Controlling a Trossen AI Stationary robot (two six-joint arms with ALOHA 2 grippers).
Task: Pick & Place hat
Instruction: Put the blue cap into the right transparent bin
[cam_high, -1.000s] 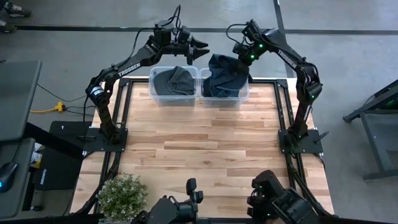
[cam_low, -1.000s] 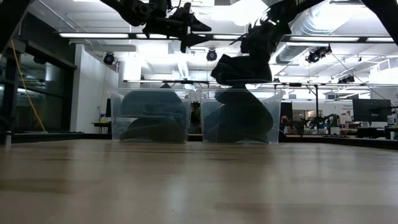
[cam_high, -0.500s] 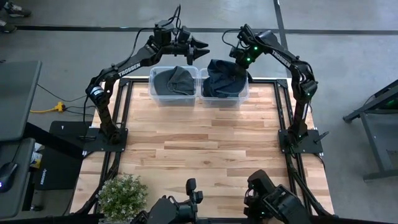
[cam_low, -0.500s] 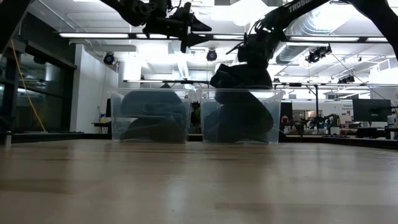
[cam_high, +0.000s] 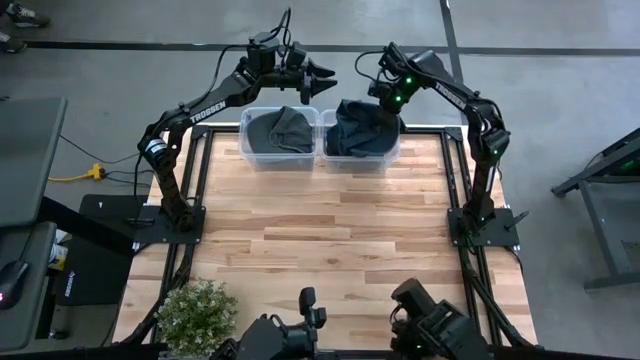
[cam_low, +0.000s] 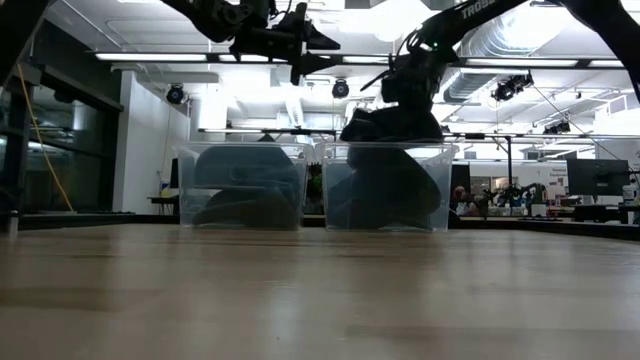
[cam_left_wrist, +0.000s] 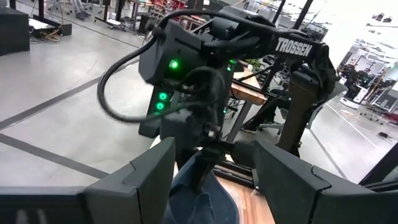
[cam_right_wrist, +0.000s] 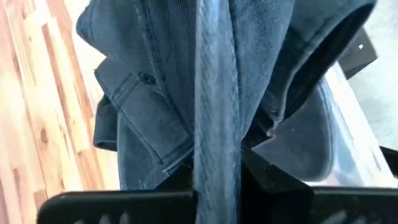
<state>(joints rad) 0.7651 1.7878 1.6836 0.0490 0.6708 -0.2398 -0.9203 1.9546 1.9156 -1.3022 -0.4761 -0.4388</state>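
A dark blue hat (cam_high: 358, 122) hangs from my right gripper (cam_high: 387, 99) over the right of two clear bins (cam_high: 392, 152) at the table's far edge. In the low view the hat (cam_low: 391, 125) reaches the bin's rim (cam_low: 440, 147), and more dark blue hats lie below it. The right gripper is shut on the hat. The left bin (cam_high: 249, 150) holds grey hats (cam_high: 280, 128). My left gripper (cam_high: 326, 79) is open and holds nothing; it hovers high by the far edge, above the gap between the bins. My right gripper holds the hat by a stiff blue edge (cam_right_wrist: 215, 118), pinched between its two fingers (cam_right_wrist: 264, 176). The fingers come from above, pointing down. The hat hangs bunched below them, and its lower part (cam_low: 385, 138) is down at the right bin's rim.
The two bins stand side by side against the far edge. The wooden table top (cam_high: 330, 240) stretches from them to the near edge. A potted plant (cam_high: 197, 315) sits at the near left corner. Parts of two more robot arms show at the near edge.
My right gripper has gone down and a little toward the table's left, lowering the blue hat from clear above the right bin until its lower part reaches the rim. It has stayed shut on the hat.
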